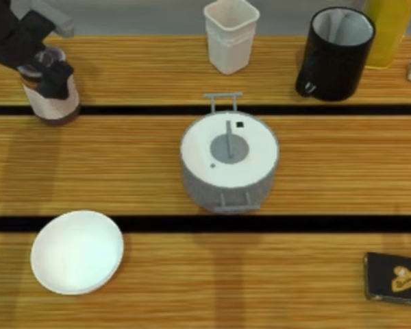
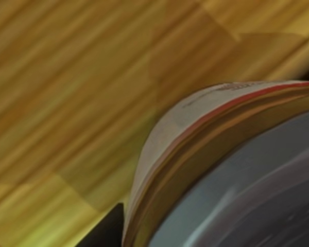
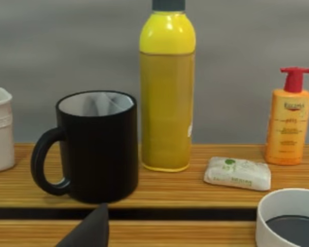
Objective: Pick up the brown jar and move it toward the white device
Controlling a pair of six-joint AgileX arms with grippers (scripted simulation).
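The brown jar [image 1: 53, 96] stands upright at the far left of the surface [image 1: 123, 164], on the back plank, w/ the left gripper [image 1: 44, 68] down over its lid. Dark fingers [image 1: 55, 81] sit on either side of the jar top and appear closed on it — pale label and dark base show below them. In the left wrist view the jar [image 2: 195, 128] fills the near corner: grey lid, label edge w/ a thin red-orange line, wood grain behind.

The white device [image 1: 229, 164] sits at centre, well apart from the jar, to its right and nearer the front; grey handle bars at its back and front.

Other items: white square cup [image 1: 230, 35] at back centre, black mug [image 1: 334, 53] to its right, yellow bottle [image 1: 390, 31] beside that. White bowl [image 1: 77, 251] front left, black box [image 1: 395, 277] front right.

Right gripper — not visible from above; its wrist cam looks at the mug [image 3: 95, 146], yellow bottle [image 3: 166, 87], an orange pump bottle [image 3: 287, 123] and a small white packet [image 3: 238, 173]. Can't tell its finger state.
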